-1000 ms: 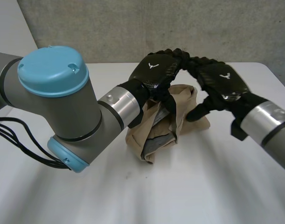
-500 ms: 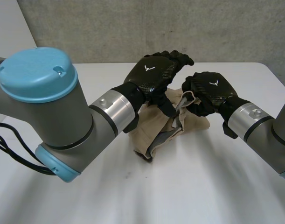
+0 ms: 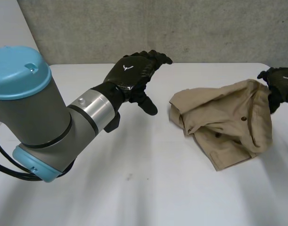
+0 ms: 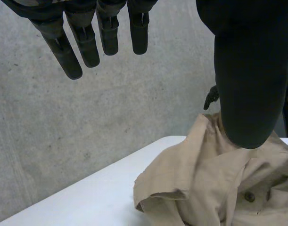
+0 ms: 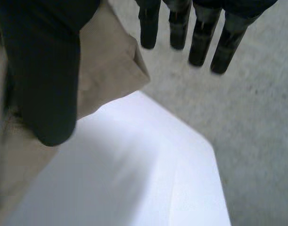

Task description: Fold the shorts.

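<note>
While hovering left of crumpled tan buttoned shorts [image 3: 224,125], grips nothing with black left hand [image 3: 132,75], fingers [image 4: 87,42] spread; black right hand [image 3: 281,80] at far-right shorts corner, fingers [image 5: 200,42] straight, thumb apart, no pinch.

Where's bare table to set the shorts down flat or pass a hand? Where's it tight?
Bare table: the wide near strip in front of the shorts and left hand, and the gap between left hand and shorts. Tight: the robot's right side, where the shorts lie crumpled with the right hand at their far corner.
</note>
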Tool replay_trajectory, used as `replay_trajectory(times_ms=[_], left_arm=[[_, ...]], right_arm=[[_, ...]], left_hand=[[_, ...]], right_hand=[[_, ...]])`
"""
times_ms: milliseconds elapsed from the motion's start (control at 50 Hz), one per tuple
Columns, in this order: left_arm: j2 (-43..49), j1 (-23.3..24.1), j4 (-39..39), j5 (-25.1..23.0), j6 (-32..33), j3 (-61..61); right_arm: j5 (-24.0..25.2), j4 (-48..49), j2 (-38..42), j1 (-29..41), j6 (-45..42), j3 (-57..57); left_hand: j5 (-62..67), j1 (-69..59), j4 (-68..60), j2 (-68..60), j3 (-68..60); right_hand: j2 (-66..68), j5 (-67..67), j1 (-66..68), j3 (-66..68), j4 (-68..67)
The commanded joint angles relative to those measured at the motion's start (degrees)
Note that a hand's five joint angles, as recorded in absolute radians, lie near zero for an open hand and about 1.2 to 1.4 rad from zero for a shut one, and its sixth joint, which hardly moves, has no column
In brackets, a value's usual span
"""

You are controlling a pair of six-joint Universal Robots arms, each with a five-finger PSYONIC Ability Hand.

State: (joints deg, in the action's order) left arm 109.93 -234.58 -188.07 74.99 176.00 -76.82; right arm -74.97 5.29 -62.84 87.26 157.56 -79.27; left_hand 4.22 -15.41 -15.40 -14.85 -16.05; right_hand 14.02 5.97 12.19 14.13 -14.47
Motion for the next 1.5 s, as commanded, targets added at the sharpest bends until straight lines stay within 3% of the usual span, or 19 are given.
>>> replay_trajectory(times_ms=[20,160,240,360,440,520,620,840,1040,1140,1200,1260,1300,1420,1500], left_arm=[[4.06,0.18,-0.19,0.16,0.22,0.88],[6.26,0.26,-0.19,0.25,0.22,1.59],[6.43,0.26,-0.19,0.25,0.22,1.41],[6.43,0.35,-0.19,0.33,0.22,0.71],[6.35,0.44,-0.19,0.33,0.22,0.53],[6.35,0.27,-0.19,0.33,0.22,0.18],[6.26,0.26,-0.28,0.42,0.14,-0.43],[5.91,0.0,-1.51,0.42,0.14,-2.72],[6.0,-0.53,-2.3,0.42,0.14,-3.07],[6.08,-0.61,-2.39,0.42,0.14,-3.16],[6.08,-0.79,-2.39,0.42,0.14,-3.25],[6.08,-0.79,-2.39,0.42,0.14,-3.25],[6.08,-0.88,-2.39,0.42,0.14,-3.33],[6.08,-0.88,-2.39,0.6,0.14,-3.6],[6.08,-0.79,-2.13,1.47,-0.48,-3.69]], right_arm=[[-0.71,-5.73,-7.28,0.71,0.47,-5.01],[-0.36,-6.52,-21.15,1.42,0.91,-15.02],[1.74,-8.09,-27.14,3.96,1.61,-20.21],[7.63,-16.26,-28.92,6.08,4.51,-24.27],[11.59,-20.93,-28.65,6.25,9.08,-25.85],[12.74,-17.43,-26.11,5.64,12.33,-28.05],[10.2,-8.21,-17.86,6.6,15.49,-29.37],[1.32,0.33,-7.39,9.77,16.2,-26.65],[-0.97,2.62,-3.52,13.72,16.2,-23.48],[-4.65,3.85,-1.06,15.57,15.68,-21.46],[-5.71,4.02,-0.35,15.92,15.41,-20.93],[-6.33,4.11,0.44,16.1,15.24,-20.41],[-6.33,4.2,0.44,16.27,15.06,-19.97],[-5.45,3.68,-3.94,16.71,12.43,-19.52],[-5.11,2.1,-12.29,19.25,9.7,-16.81]], left_hand=[[0.03,1.16,1.14,0.6,1.8],[0.37,0.82,0.81,0.26,1.46],[0.37,0.82,0.81,0.26,1.46],[0.2,0.99,0.98,0.43,1.63],[0.2,0.99,0.98,0.43,1.63],[0.2,0.99,0.98,0.43,1.63],[0.2,0.99,0.98,0.43,1.63],[0.03,1.16,1.14,0.6,1.8],[0.03,1.16,1.14,0.6,1.8],[0.03,1.16,1.14,0.6,1.8],[0.03,1.16,1.14,0.6,1.8],[0.03,1.16,1.14,0.6,1.8],[0.03,1.16,1.14,0.6,1.8],[0.53,0.65,0.64,0.1,1.3],[1.04,0.15,0.14,-0.41,0.79]], right_hand=[[-4.02,-5.97,-2.19,-4.13,4.47],[-3.34,-5.29,-1.51,-3.45,3.79],[10.65,8.7,12.48,10.54,-10.2],[24.99,23.04,26.82,24.88,-24.54],[23.83,21.88,25.66,23.72,-23.38],[21.64,19.69,23.47,21.53,-21.19],[15.08,13.13,16.91,14.97,-14.63],[15.07,13.12,16.91,14.96,-14.63],[16.59,14.63,18.42,16.48,-16.14],[18.27,16.31,20.1,18.16,-17.82],[23.63,21.68,25.46,23.52,-23.18],[42.59,40.64,44.42,42.48,-42.14],[65.87,63.91,67.7,65.76,-65.42],[65.98,64.03,67.81,65.87,-65.53],[65.98,64.03,67.81,65.87,-65.53]])
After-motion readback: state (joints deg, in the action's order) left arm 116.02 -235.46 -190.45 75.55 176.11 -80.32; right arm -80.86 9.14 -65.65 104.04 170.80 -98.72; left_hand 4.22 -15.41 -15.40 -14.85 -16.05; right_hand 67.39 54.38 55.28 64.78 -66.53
